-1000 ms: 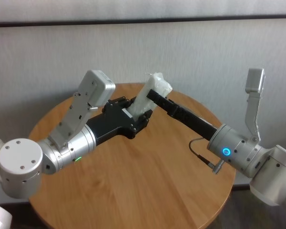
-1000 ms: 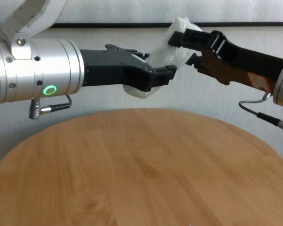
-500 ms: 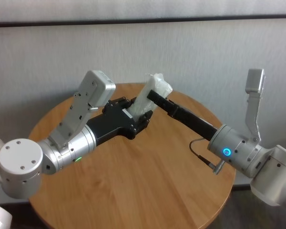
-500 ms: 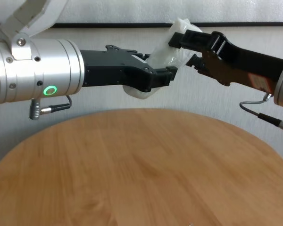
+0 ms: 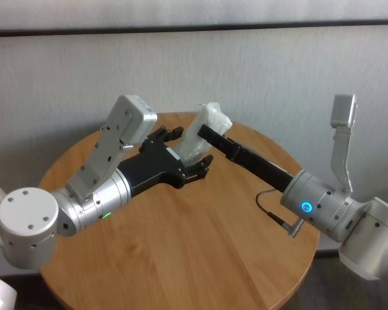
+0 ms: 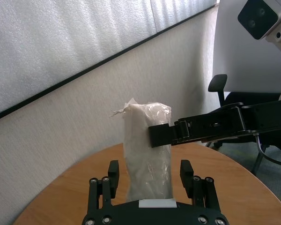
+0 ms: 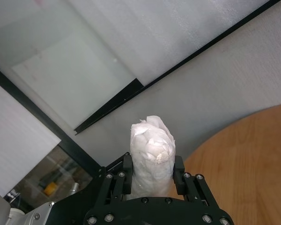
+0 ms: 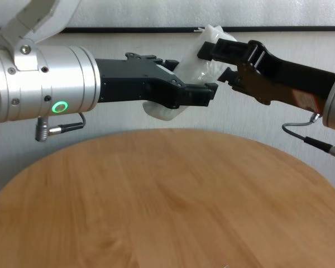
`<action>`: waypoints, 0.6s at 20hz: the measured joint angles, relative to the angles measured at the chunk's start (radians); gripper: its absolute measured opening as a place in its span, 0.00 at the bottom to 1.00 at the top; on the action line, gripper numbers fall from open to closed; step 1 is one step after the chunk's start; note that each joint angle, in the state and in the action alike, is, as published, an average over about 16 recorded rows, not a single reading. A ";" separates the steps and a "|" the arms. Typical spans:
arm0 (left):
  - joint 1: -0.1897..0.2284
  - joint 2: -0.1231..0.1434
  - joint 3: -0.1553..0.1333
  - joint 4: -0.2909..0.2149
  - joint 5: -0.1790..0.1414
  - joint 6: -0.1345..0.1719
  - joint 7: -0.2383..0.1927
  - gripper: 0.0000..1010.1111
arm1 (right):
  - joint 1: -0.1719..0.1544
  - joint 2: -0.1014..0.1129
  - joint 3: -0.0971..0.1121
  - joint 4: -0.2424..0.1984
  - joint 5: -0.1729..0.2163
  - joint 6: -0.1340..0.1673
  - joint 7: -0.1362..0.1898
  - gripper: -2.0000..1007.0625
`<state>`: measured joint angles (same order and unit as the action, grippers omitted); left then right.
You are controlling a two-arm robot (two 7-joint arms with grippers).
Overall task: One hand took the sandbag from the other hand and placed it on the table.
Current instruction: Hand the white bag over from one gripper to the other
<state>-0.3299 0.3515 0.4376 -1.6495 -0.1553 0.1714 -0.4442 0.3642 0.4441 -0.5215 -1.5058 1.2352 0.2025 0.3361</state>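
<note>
- Handover in mid-air, above the far half of the tabletop (image 5: 200,258), with the sandbag (image 5: 199,134) as the landmark for all that follows.
- Left claw (image 5: 189,152), green-ringed: fingers now spread apart, standing off either side of the sandbag's lower part with a gap showing on both sides in the left wrist view; half a second ago clamped on that same part.
- Right claw (image 5: 205,131), blue-ringed: clamped on the sandbag's upper part, fingers pressed against both flanks in the right wrist view; grip unchanged from the earlier frames.
- Sandbag itself: upright, slightly tilted, well above the tabletop and touching nothing but the right claw, as far as can be seen; lower end hanging between the left claw's opened fingers (image 6: 114,171).
- Position of the sandbag little altered against the earlier frames, perhaps sunk a trace in the chest view.
- Meaning for the task: release by the giving side done, weight now carried by the right claw alone, so the take is judged complete.
- Left to do: drawing the sandbag clear of the left claw's fingers, then lowering onto the tabletop and letting go.
- Risk, as a judgement: crinkled plastic skin and loose filling, so a slip or sag within the single grip possible during withdrawal.
</note>
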 joint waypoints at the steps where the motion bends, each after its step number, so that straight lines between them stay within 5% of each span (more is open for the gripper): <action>1: 0.000 0.000 0.000 0.000 0.000 0.000 0.000 0.82 | 0.000 0.001 -0.001 0.000 0.002 -0.003 -0.003 0.49; 12: 0.000 0.000 0.000 0.000 0.000 0.000 0.000 0.99 | 0.004 0.007 -0.007 0.000 0.027 -0.036 -0.035 0.49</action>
<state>-0.3303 0.3516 0.4376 -1.6495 -0.1552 0.1714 -0.4439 0.3684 0.4514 -0.5287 -1.5060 1.2618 0.1661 0.3009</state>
